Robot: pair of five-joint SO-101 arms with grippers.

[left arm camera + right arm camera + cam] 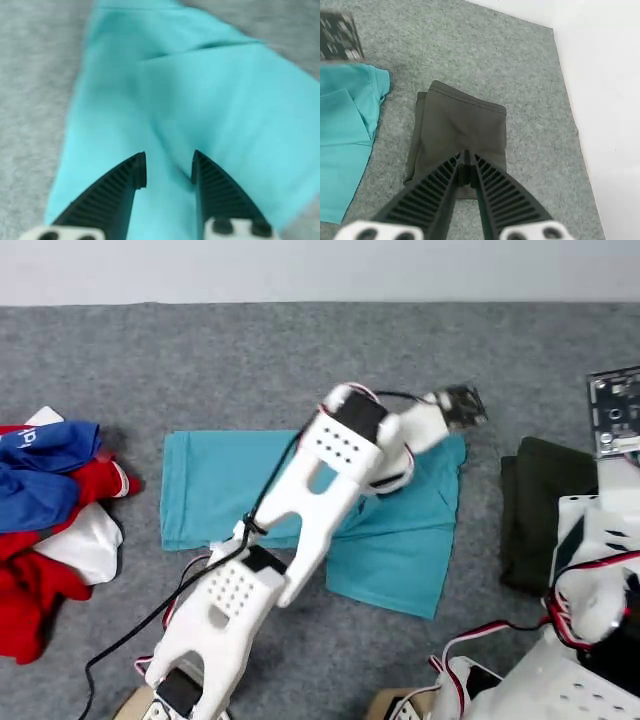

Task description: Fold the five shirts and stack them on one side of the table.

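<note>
While the teal shirt (400, 560) lies partly folded in the middle of the grey surface (300, 360), the left tool (169, 170) hangs just above it, fingers parted and empty; the right tool (468, 160) is closed on nothing, over the folded dark shirt (460, 130) beside the teal one; red, blue and white shirts (50, 520) are heaped at the opposite edge.
</note>
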